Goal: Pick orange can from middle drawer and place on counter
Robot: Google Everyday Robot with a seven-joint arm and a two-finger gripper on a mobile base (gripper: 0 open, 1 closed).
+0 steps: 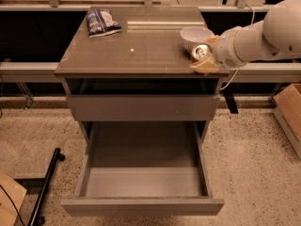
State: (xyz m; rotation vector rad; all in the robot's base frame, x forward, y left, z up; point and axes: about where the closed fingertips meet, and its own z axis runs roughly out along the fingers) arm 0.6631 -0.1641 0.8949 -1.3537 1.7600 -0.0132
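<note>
Orange can (201, 51): held in my gripper (205, 56), silver top and pull tab facing up and slightly tilted, positioned over the right front corner of the counter (141, 51). Whether its base touches the counter surface cannot be determined. Gripper state: closed on the can, with one tan finger (205, 67) along its front side at the counter's edge and the other at its rear. My white arm (263, 32) reaches in from the right of the counter. White bowl (193, 33): on the counter, just behind the can, near the right edge. Chip bag (101, 21): lying flat on the counter's rear left area, well apart from the can. Upper drawer front (141, 107): closed, directly below the counter. Middle drawer (141, 205): pulled fully out below that, grey floor exposed. Cardboard box (288, 111): on the floor, to the right of the counter.
</note>
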